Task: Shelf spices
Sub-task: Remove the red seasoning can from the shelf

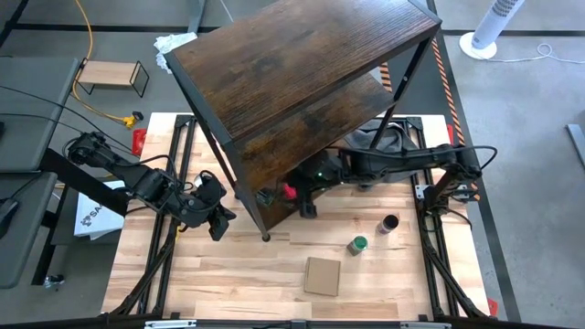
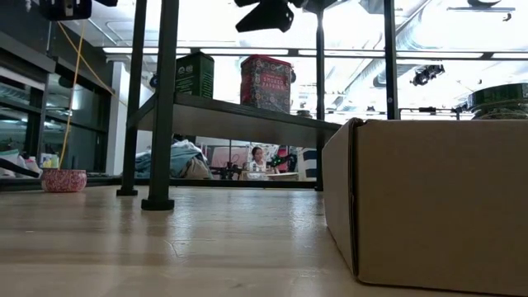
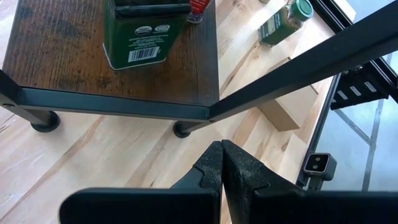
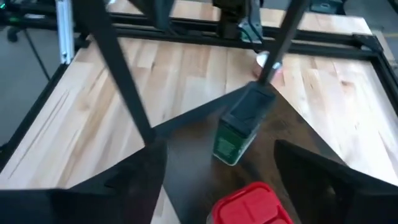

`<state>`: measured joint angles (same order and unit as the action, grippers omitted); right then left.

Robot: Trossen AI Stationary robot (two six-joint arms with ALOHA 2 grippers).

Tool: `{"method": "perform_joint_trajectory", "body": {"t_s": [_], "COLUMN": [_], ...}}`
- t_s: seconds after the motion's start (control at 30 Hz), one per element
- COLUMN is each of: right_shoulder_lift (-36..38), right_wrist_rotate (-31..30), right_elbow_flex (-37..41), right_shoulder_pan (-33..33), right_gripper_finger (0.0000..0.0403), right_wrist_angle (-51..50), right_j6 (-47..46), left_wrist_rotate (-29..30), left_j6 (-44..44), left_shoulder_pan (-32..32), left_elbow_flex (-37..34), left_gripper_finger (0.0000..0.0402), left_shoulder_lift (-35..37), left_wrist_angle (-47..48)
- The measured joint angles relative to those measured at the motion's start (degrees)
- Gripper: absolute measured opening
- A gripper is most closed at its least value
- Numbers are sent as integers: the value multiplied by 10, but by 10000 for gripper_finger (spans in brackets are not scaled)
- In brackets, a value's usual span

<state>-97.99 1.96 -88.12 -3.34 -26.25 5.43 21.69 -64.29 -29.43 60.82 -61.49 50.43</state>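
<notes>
High view: right hand (image 1: 285,194) reaches under the shelf (image 1: 302,68) to its low board, by the red box (image 1: 290,190). Green-lid jar (image 1: 357,244) and dark jar (image 1: 389,223) wait on the tabletop (image 1: 238,274).

Low view: red box (image 2: 265,81) stands upright beside the green tin (image 2: 195,75).

Left wrist: left hand (image 3: 222,171) clenched, empty.

Right wrist: fingers spread, box (image 4: 252,204) released. Back straight out, clear of the frame.

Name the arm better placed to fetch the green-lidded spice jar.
Right, probably. The right gripper is open at the shelf, on the side of the green-lidded jar. The left gripper is shut, farther off.
</notes>
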Motion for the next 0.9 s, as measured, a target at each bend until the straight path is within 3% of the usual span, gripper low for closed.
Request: {"method": "perform_joint_trajectory", "body": {"t_s": [0.13, 0.33, 0.43, 0.63, 0.9], "right_shoulder_lift": [1, 4, 7, 4, -4], "right_wrist_rotate": [0, -24, -27, -75, -37], "right_elbow_flex": [-1, -1, -1, 0, 0], "right_shoulder_pan": [-13, -24, -24, -18, 24], "right_gripper_finger": [321, 323, 323, 323, 323], "right_wrist_angle": [-16, -20, -51, -85, -99], "right_j6": [37, -3, 32, 41, 45], "left_wrist_rotate": [0, -5, -5, -7, -7], "left_j6": [0, 0, 0, -2, -1], "left_shoulder_pan": [0, 0, 0, 0, 0], "left_elbow_flex": [0, 0, 0, 0, 0], "left_gripper_finger": [0, 0, 0, 0, 0], "left_shoulder_lift": [0, 0, 0, 0, 0], "left_wrist_angle": [8, 10, 10, 10, 10]}}
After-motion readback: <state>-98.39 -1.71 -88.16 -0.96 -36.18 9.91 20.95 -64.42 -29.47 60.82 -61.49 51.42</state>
